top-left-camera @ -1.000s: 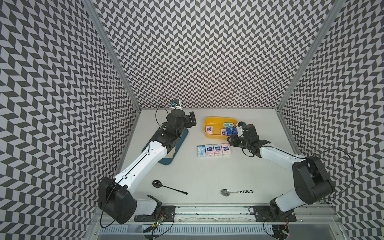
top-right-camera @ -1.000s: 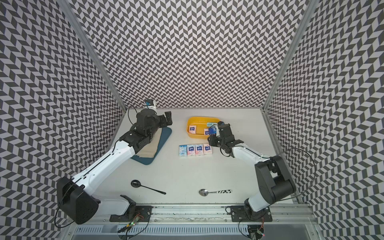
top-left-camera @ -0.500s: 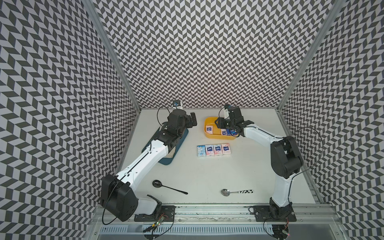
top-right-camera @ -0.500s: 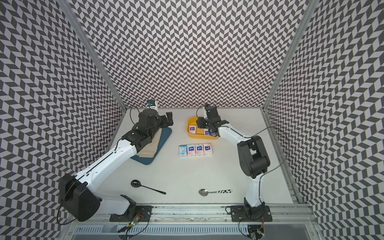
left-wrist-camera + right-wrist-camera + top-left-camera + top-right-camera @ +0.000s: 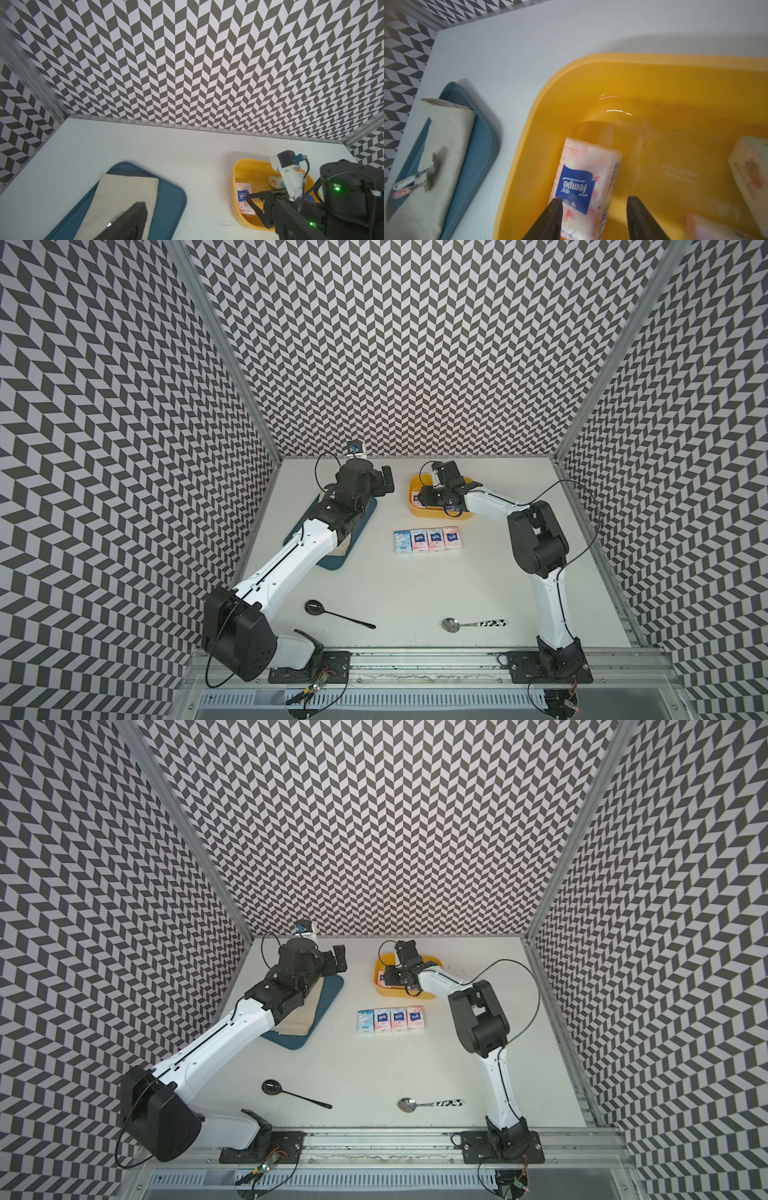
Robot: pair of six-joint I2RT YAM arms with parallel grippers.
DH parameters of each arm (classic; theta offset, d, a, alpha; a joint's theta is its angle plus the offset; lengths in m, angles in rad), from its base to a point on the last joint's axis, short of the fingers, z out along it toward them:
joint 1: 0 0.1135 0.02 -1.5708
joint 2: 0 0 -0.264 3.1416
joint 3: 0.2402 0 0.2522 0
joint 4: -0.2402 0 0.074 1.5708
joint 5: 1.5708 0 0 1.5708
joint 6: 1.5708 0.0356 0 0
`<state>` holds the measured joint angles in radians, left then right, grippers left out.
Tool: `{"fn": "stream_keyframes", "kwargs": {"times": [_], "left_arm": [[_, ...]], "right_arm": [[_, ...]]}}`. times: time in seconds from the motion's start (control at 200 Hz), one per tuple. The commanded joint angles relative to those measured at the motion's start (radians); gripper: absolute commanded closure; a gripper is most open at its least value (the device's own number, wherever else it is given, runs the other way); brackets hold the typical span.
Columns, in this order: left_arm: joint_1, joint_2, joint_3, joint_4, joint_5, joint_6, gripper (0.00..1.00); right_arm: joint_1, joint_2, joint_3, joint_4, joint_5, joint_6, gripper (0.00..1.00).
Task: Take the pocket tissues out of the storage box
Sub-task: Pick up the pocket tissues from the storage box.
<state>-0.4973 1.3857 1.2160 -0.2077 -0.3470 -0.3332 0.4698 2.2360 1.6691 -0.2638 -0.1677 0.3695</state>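
Observation:
The yellow storage box [image 5: 440,514] [image 5: 399,992] stands at the back of the table. My right gripper [image 5: 595,209] [image 5: 426,497] is down inside it, open, its jaws astride a white-pink pack of pocket tissues [image 5: 583,185] with a blue logo. One finger overlaps the pack's edge and the other stands clear of it. Two more packs [image 5: 751,172] lie further along the box. Several packs [image 5: 427,540] sit in a row on the table in front of the box. My left gripper [image 5: 384,481] hovers open over the far end of the tray, empty.
A dark-blue tray [image 5: 332,564] with a beige cloth [image 5: 124,187] lies left of the box, under my left arm; small utensils [image 5: 415,180] rest on the cloth. A black spoon [image 5: 316,608] and a silver spoon [image 5: 451,624] lie near the front edge.
My right gripper has swung from the box's right end across to its left end, dropped inside and widened its jaws around the pack. The left arm has barely moved.

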Motion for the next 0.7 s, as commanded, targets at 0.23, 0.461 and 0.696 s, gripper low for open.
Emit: {"fn": "stream_keyframes", "kwargs": {"times": [0.23, 0.461, 0.696], "left_arm": [[-0.002, -0.028, 0.027, -0.008, -0.035, 0.034, 0.01], [0.003, -0.040, 0.021, -0.007, -0.046, 0.036, 0.01], [0.003, -0.046, 0.019, -0.015, -0.041, 0.023, 0.01]], "right_arm": [[0.007, 0.118, 0.097, 0.025, -0.052, 0.046, 0.56], [0.004, 0.096, 0.064, 0.098, -0.073, 0.078, 0.89], [-0.026, -0.037, -0.029, 0.176, -0.061, 0.085, 0.97]]}}
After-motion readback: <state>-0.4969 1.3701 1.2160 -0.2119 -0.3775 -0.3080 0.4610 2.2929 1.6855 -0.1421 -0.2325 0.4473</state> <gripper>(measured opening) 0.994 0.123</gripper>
